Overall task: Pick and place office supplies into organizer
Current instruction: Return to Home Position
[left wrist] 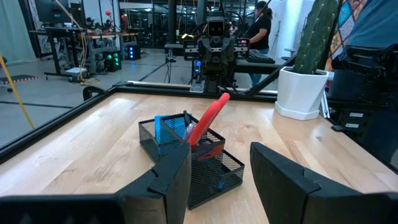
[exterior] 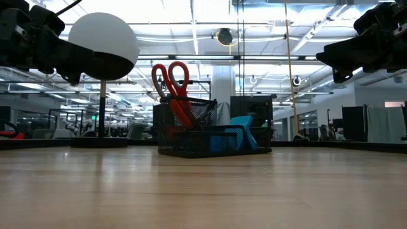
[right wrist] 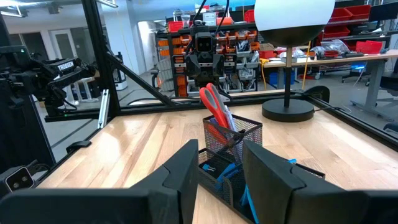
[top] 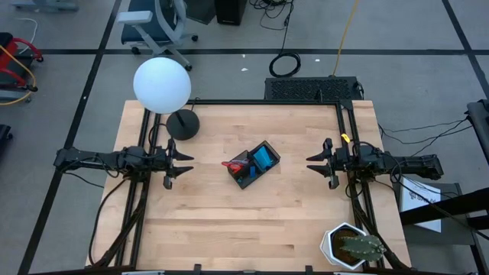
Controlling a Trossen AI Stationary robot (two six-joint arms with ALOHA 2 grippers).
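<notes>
**State.** Left claw (top: pixel 186 163): fingers spread, nothing between them, held above the table. Right claw (top: pixel 311 164): the same, facing the left claw across the table. Neither touches anything.

**Location of the work.** The organizer (top: pixel 254 164) stands between the two claws, straight ahead of each and well apart from both. Inside it the scissors (top: pixel 233 163) stand with their red handles up, on the side nearer the left claw. The blue notepad (top: pixel 263 159) fills the section nearer the right claw. No loose supplies show on the table around either claw, so the sorting looks complete.

**Handling – judged, not measured.**
- Organizer: thin wire mesh, probably light. It is likely to slide or tip if a finger nudges its wall. Grip across a rim wall rather than pushing it.
- Scissors: stiff and top-heavy as they stand, with smooth plastic loops. Close on the shank just under the handles, where the two halves cross – a grip on one loop would let them swing.
- Notepad: soft paper that bends easily. Take it across opposite edges, not by a corner.

**Clearances.** The lamp (top: pixel 182 124) stands near the left claw, off to one side. The cactus (top: pixel 355 246) stands well clear of the right claw.
</notes>
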